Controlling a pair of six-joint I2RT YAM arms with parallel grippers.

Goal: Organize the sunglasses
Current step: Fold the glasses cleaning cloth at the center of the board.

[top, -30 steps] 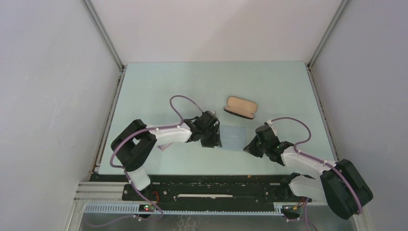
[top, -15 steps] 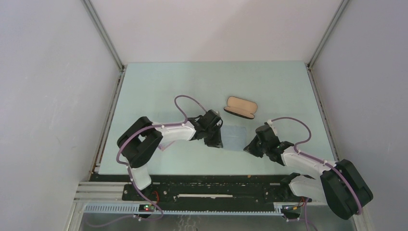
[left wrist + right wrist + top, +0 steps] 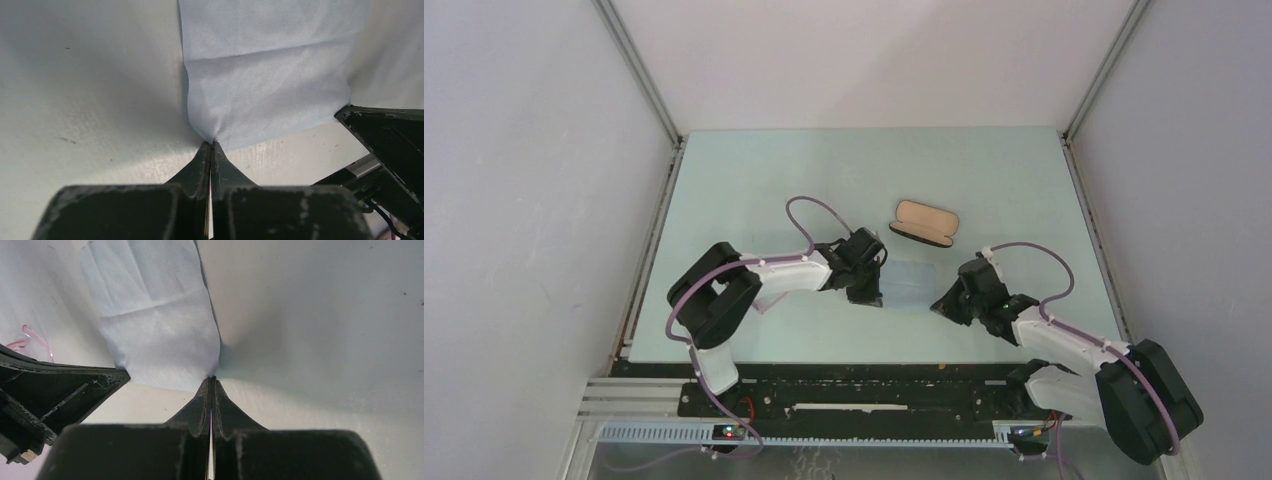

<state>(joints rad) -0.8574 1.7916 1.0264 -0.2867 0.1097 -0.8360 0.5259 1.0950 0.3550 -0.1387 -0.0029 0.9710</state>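
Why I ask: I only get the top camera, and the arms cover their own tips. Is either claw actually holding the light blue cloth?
Observer: Yes. The left claw is shut on one near corner of the small light blue cloth, which puckers at the pinch.
Operator: And the right one?
Observer: The right claw is shut on the other near corner.
Operator: Any sign of the glasses?
Observer: A bit of the thin purplish-pink frame of the slim sunglasses shows at the left edge of the right wrist view, beyond the left claw's black body.
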